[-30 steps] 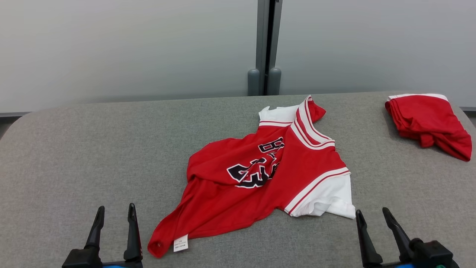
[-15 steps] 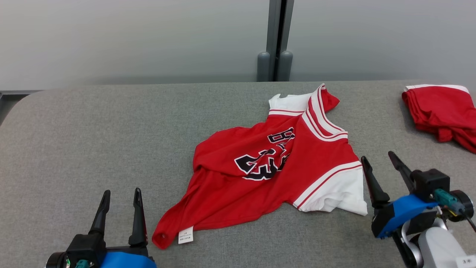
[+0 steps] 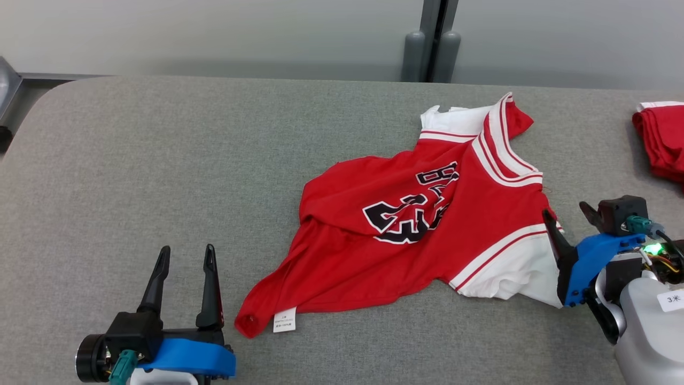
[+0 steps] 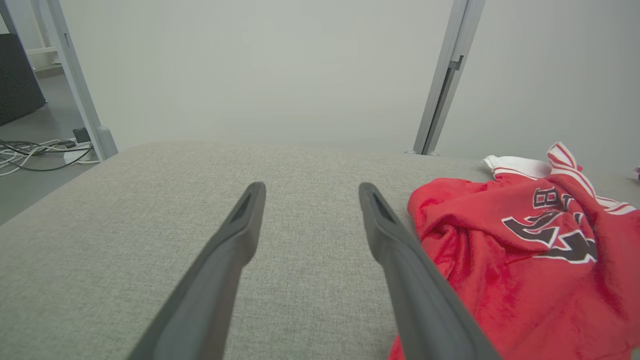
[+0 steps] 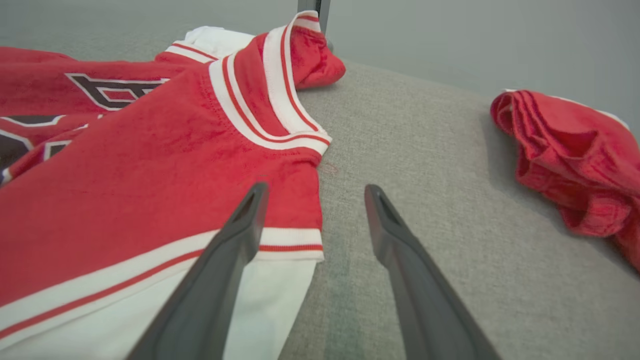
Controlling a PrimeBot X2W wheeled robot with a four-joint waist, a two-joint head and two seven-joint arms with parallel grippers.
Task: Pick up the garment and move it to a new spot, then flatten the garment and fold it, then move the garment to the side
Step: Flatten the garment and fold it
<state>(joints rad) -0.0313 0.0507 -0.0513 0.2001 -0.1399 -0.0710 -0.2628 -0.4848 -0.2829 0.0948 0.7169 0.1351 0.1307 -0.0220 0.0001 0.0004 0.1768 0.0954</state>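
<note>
A crumpled red jersey (image 3: 417,230) with white trim and black lettering lies on the grey table (image 3: 160,160), right of centre. Its white care tag sits at the near-left corner. My left gripper (image 3: 186,255) stands open above the table, just left of that corner, and its wrist view has the jersey (image 4: 525,260) to the right of its fingers. My right gripper (image 3: 567,213) is open at the jersey's right edge, by the white-banded sleeve. In the right wrist view the jersey (image 5: 150,175) lies under the left finger, the other finger over bare table.
A second red garment (image 3: 661,141), bunched, lies at the table's far right edge and shows in the right wrist view as the red bundle (image 5: 570,150). A grey post (image 3: 432,40) stands behind the table against a pale wall. Cables lie on the floor (image 4: 30,150) past the table's left end.
The head camera has shifted, moving the scene right and up. Only the right arm has moved notably. The right gripper has reached the jersey's right sleeve edge. The jersey itself lies as before.
</note>
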